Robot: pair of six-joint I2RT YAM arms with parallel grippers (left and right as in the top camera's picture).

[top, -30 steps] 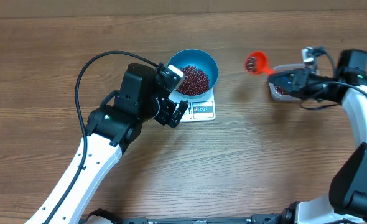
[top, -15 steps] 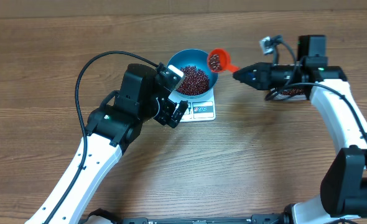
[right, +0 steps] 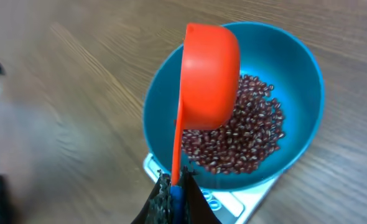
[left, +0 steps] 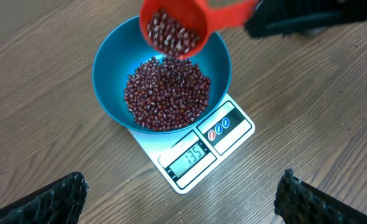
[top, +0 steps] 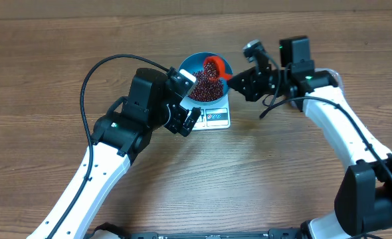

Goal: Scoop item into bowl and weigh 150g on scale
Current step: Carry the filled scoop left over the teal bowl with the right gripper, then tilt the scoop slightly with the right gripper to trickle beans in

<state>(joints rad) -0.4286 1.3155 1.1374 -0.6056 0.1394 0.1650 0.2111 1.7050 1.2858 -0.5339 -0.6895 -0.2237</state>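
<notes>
Beans [left: 168, 93] lie heaped in the blue bowl [left: 109, 81], which sits on the white scale [left: 233, 134] straight ahead of the left jaws, between their two tips. Those jaws stand wide apart, holding nothing. The right jaws are clamped on the handle of an orange scoop [right: 211, 74], which is tipped over the bowl just ahead of them with more beans inside. The display [left: 188, 154] reads 135.

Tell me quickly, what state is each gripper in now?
Left gripper: open, empty.
Right gripper: shut on the scoop, tipped over the bowl.
</notes>
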